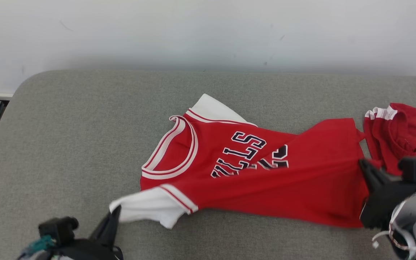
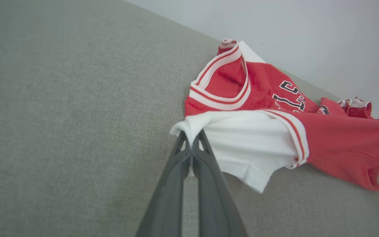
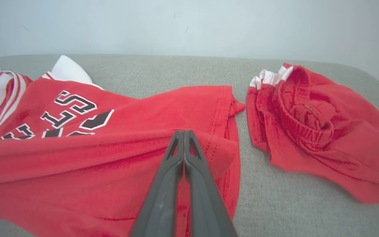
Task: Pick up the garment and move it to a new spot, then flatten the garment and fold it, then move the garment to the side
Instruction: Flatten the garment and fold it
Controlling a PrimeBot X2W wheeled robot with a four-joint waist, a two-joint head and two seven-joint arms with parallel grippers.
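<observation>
The garment is a red jersey with white sleeves and black lettering, lying crumpled across the grey padded surface. My left gripper is at the lower left, shut on the edge of the near white sleeve; in the left wrist view the fingertips pinch the sleeve and lift its corner a little. My right gripper is at the right, shut on the jersey's red hem; in the right wrist view its closed tips hold a raised fold of the garment.
A second red piece with a white band, bunched up, lies just right of the jersey's hem. A pale wall runs behind the surface. The surface's rounded left edge drops off to the floor.
</observation>
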